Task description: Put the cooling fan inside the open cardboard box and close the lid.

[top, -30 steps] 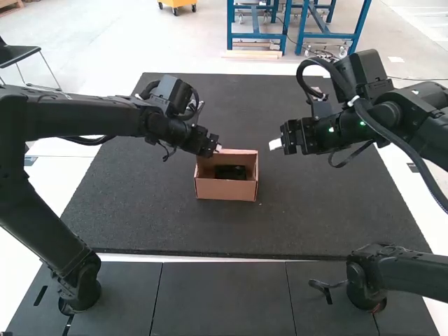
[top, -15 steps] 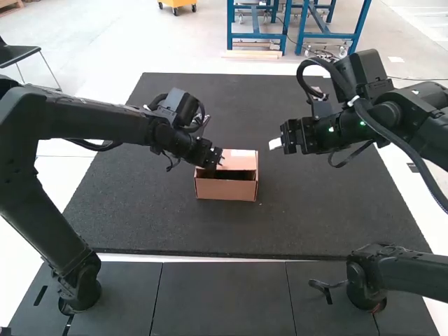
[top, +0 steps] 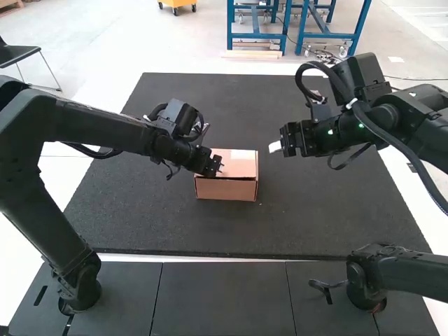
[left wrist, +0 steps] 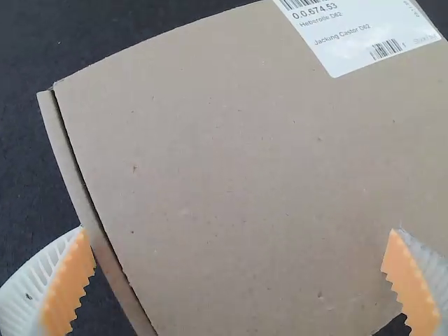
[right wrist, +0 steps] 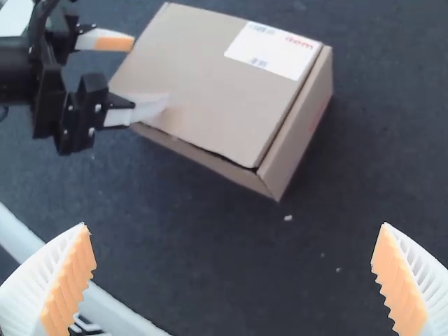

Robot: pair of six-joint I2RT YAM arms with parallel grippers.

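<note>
The small cardboard box (top: pixel 227 178) stands mid-mat with its lid (top: pixel 236 161) lying down over the top, a white label (right wrist: pixel 273 49) on it. A thin gap shows along one lid edge (right wrist: pixel 210 150) in the right wrist view. The fan is hidden inside. My left gripper (top: pixel 212 163) is open at the box's left end, its fingers (left wrist: pixel 64 280) straddling the lid (left wrist: pixel 245 168) from above. It also appears as the left gripper (right wrist: pixel 129 77) seen from the right wrist. My right gripper (top: pixel 275 145) hangs open above the mat to the right of the box, apart from it, fingers (right wrist: pixel 66 280) spread wide.
The black mat (top: pixel 140 210) covers the table, with bare room in front of and behind the box. The arm bases (top: pixel 77 287) stand at the near edge on dark panels. White floor borders the mat on the left (top: pixel 49 182).
The lid has swung from standing open to lying down over the box, hiding the fan. My left gripper came down and forward with it. The right arm has stayed put.
</note>
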